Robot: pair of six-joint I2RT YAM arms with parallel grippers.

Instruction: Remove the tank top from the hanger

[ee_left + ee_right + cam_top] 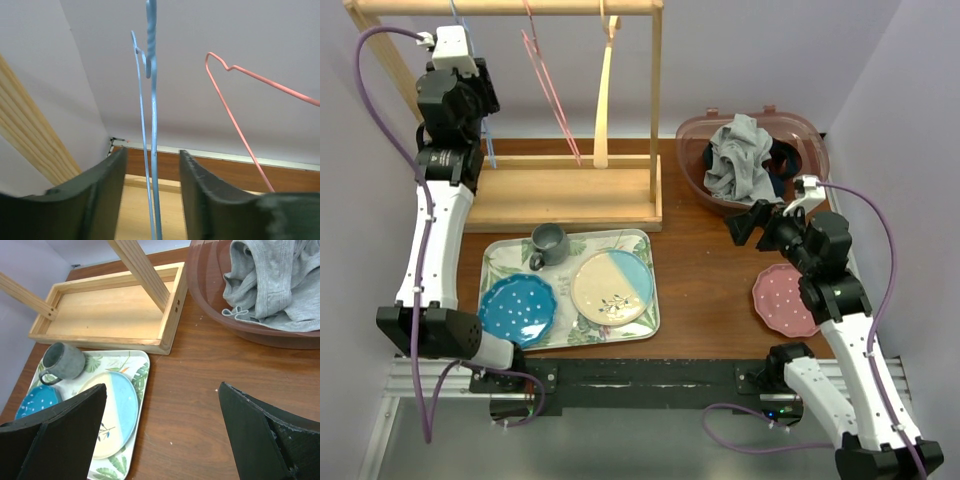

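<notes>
Tank top [740,160]: heaped in brown tub [686,150], off blue hanger [152,150] | left jaws: spread either side of bare hanger wire, not pinching | right jaws: spread wide, empty, over desk [200,390] | step: likely letting go of hanger, task near done | next: back left arm clear without snagging wire

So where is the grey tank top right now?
In the top view the grey tank top lies crumpled in the brown tub at the table's far right, right of the wooden rack and just beyond the open right hand.
</notes>
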